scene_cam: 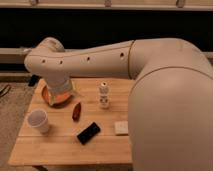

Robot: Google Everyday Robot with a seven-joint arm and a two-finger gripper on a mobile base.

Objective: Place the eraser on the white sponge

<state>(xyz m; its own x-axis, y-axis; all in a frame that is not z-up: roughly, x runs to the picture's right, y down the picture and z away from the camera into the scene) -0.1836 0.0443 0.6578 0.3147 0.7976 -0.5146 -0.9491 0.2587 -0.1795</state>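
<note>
The eraser (88,133), a flat black block, lies on the wooden table (60,150) near its front middle. The white sponge (121,128), a small off-white square pad, lies a short way to the right of the eraser and does not touch it. My big white arm reaches from the right across the back of the table. My gripper (59,93) hangs at the arm's left end, high over an orange bowl at the back left, well away from the eraser and the sponge.
An orange bowl (50,98) sits at the back left under the gripper. A white cup (38,121) stands at the left. A slim red-brown oblong object (76,111) lies behind the eraser. A small white bottle-like figure (104,95) stands mid-table.
</note>
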